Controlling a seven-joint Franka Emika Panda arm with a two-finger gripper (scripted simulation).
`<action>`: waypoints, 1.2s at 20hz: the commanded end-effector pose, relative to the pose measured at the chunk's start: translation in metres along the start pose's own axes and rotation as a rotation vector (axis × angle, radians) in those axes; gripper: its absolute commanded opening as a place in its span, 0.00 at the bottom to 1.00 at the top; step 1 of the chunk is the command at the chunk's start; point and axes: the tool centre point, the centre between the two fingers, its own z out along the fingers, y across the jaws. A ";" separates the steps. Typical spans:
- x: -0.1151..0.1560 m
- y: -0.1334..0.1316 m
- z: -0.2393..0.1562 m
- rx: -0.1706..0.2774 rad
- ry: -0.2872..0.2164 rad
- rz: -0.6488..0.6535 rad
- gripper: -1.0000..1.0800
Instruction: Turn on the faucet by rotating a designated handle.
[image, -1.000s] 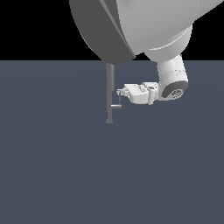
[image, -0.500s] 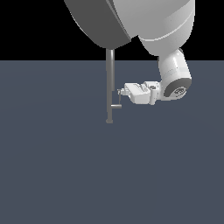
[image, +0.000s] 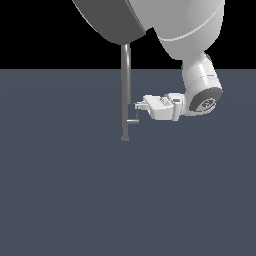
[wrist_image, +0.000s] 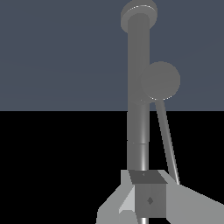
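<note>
The faucet (image: 125, 95) is a tall slim grey tube standing on the dark floor; its top is hidden behind my arm. It also shows in the wrist view (wrist_image: 139, 100). The handle (image: 134, 120) is a short stub low on the tube, on the exterior view's right, with a thin bar rising from it. In the wrist view the handle (wrist_image: 160, 81) shows a round stub end and a thin bar running to my fingers. My gripper (image: 139, 106) lies level, fingertips at the bar's upper end. My gripper (wrist_image: 149, 202) looks shut, with nothing between the jaws.
A flat dark grey floor (image: 65, 190) spreads all around the faucet. My big upper arm links (image: 165, 20) hang over the faucet's top. The wrist (image: 202, 97) sits to the exterior view's right of the faucet.
My upper arm links and wrist have drifted slightly to the exterior view's right. The gripper stays at the bar's upper end. The handle shows no clear turn.
</note>
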 end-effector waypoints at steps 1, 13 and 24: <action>0.001 0.008 0.000 -0.003 -0.003 0.004 0.00; 0.004 0.029 0.000 -0.001 -0.002 0.000 0.00; 0.018 0.053 0.000 -0.001 -0.003 -0.007 0.00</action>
